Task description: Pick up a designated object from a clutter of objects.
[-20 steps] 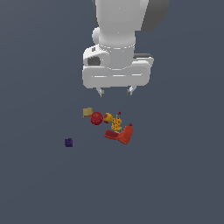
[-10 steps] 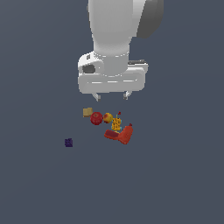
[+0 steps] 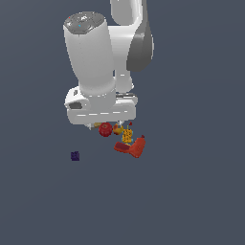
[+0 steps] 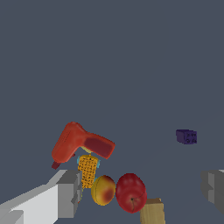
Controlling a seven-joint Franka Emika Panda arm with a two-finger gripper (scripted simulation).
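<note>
grey floor (image 3: 191,191): plain dark surface all round, no edge or wall in either view
open room: wide bare floor on every side of the purple block (image 3: 75,156); the heap is packed tight, pieces touching or nearly so
purple block: tiny, dark, nearly black cube, alone on the floor, well apart from the heap, toward the exterior view's left and a bit nearer the camera; dotted face shows in the wrist view (image 4: 186,136)
heap: tan block (image 4: 152,212), red apple (image 3: 105,129), yellow-red ball (image 4: 103,190), yellow patterned piece (image 3: 127,136), red drill-like tool (image 3: 137,146) with a flat red part
heap layout: apple and yellow-red ball side by side, touching or nearly; tan block just beside the apple; patterned piece between ball and red tool; red tool on the far side from the purple block
containers: cannot see any; everything sits on the floor
counts: one purple block, one tan block, one apple, one yellow-red ball, one patterned piece, one red tool
gripper (image 3: 109,126): spread wide, nothing between the fingers; one finger (image 4: 69,194) by the patterned piece, the other at the frame edge
gripper place: high over the heap, above apple and ball, not over the purple block
arm (image 3: 93,62): white, hides part of the tan block in the exterior view
</note>
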